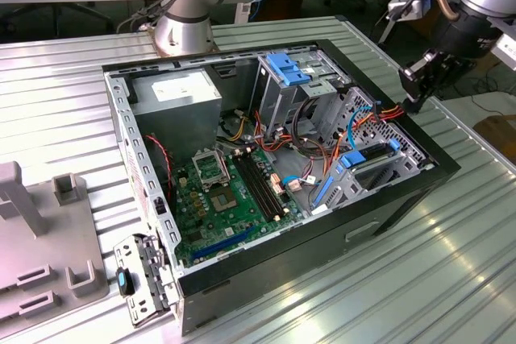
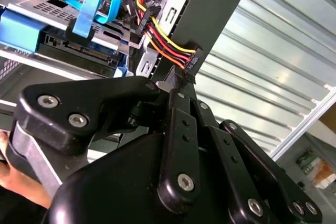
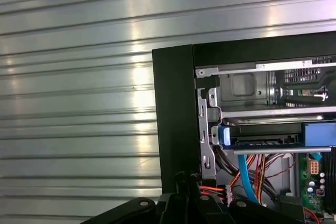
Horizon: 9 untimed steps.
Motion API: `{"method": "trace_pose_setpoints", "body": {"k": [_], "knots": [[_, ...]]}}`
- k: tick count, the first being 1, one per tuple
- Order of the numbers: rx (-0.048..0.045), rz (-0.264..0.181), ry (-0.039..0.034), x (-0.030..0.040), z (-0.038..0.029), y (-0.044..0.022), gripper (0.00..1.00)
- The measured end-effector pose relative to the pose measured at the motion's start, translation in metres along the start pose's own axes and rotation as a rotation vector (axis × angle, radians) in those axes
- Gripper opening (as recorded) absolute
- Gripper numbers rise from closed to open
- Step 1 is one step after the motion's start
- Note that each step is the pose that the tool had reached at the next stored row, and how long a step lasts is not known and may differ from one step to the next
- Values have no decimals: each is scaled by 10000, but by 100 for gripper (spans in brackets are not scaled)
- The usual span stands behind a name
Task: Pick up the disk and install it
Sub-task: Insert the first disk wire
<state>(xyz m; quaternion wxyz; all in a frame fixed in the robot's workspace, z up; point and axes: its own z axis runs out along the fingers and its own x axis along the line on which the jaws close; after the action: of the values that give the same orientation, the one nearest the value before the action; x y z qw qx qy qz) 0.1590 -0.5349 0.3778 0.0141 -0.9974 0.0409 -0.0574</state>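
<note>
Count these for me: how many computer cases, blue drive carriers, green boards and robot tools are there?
computer case: 1
blue drive carriers: 2
green board: 1
tool: 1
Total: 5

No legible text (power supply label (image 1: 179, 86) unreadable)
</note>
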Motion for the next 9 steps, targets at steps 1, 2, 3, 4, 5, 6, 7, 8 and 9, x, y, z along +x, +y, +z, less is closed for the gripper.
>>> {"method": "trace_pose_setpoints", "body": {"k": [1, 2, 3, 4, 5, 6, 7, 8, 9], "knots": [[-14, 123, 4, 0, 4, 0, 11], [-27, 242, 8, 1, 8, 0, 11], [-39, 358, 11, 3, 13, 0, 11], [-57, 514, 17, 5, 18, -1, 11], [-63, 569, 18, 5, 20, -5, 11], [-67, 598, 20, 4, 22, -19, 11], [-69, 608, 20, 2, 24, -59, 11], [-68, 611, 20, 3, 26, -105, 11], [-69, 613, 20, 8, 28, -129, 17]]}}
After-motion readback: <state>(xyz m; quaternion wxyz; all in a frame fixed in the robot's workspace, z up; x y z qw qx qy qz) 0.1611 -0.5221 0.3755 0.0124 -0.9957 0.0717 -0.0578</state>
